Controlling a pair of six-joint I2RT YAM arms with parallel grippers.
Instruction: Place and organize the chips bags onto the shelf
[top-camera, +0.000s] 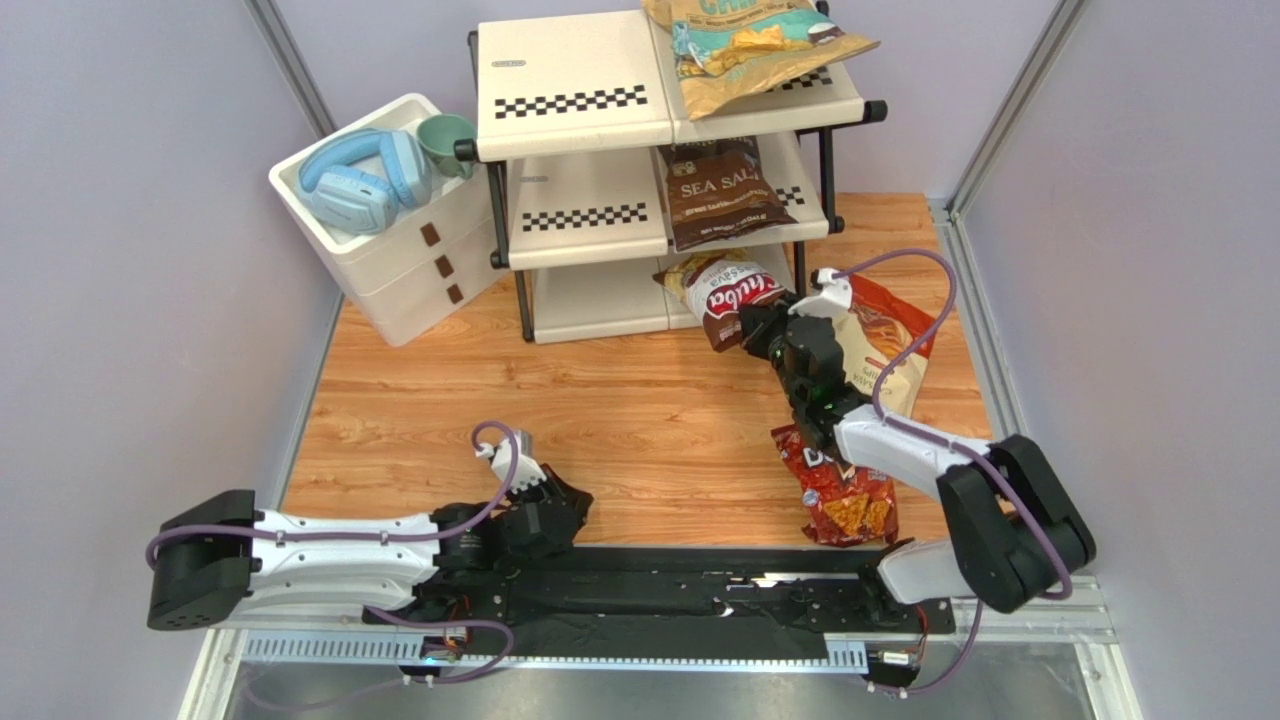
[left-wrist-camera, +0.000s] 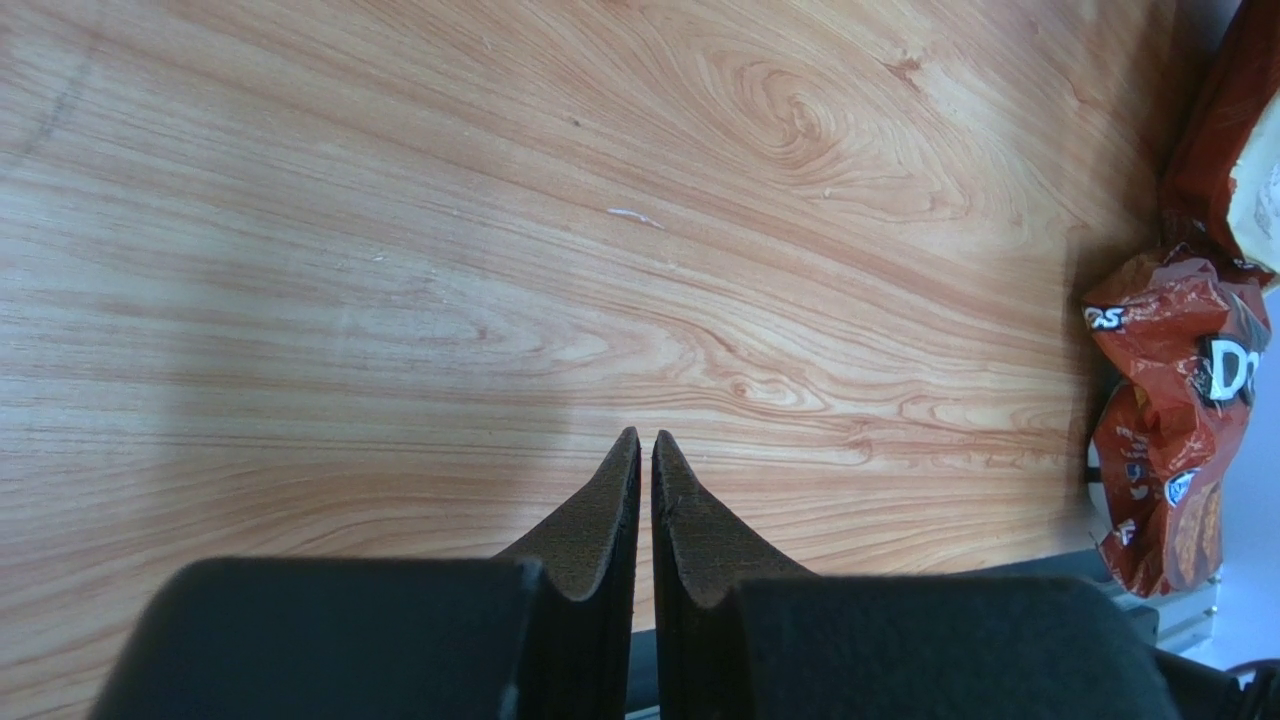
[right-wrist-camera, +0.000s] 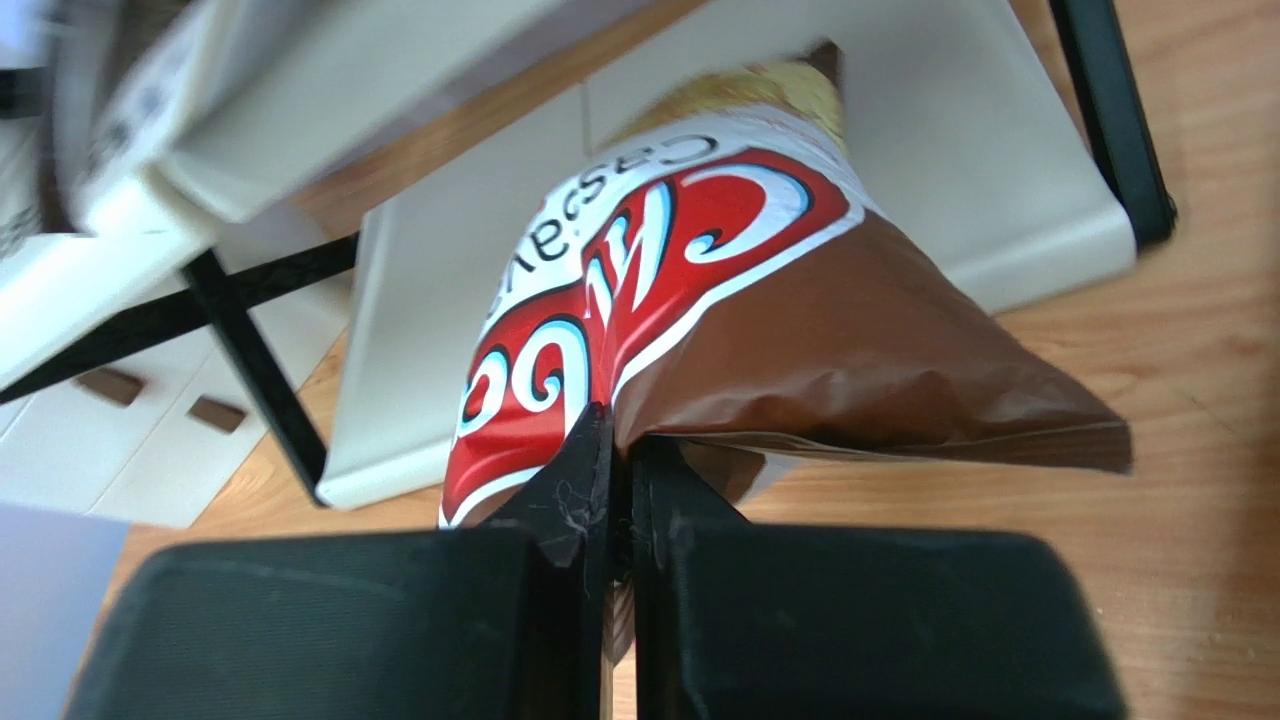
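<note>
Right wrist view: right gripper (right-wrist-camera: 616, 428) clamped on near edge of the Chuba bag (right-wrist-camera: 676, 255); bag extends ahead of the fingers, far end over bottom tier of the shelf (right-wrist-camera: 962, 150); step in hand: insertion; next move likely needs forward push, then release.

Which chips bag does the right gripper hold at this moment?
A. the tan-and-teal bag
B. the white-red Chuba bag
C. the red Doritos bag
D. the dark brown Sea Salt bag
B: the right gripper is shut on the near edge of the white-red Chuba bag, whose far end reaches over the lowest tier of the shelf.
</note>
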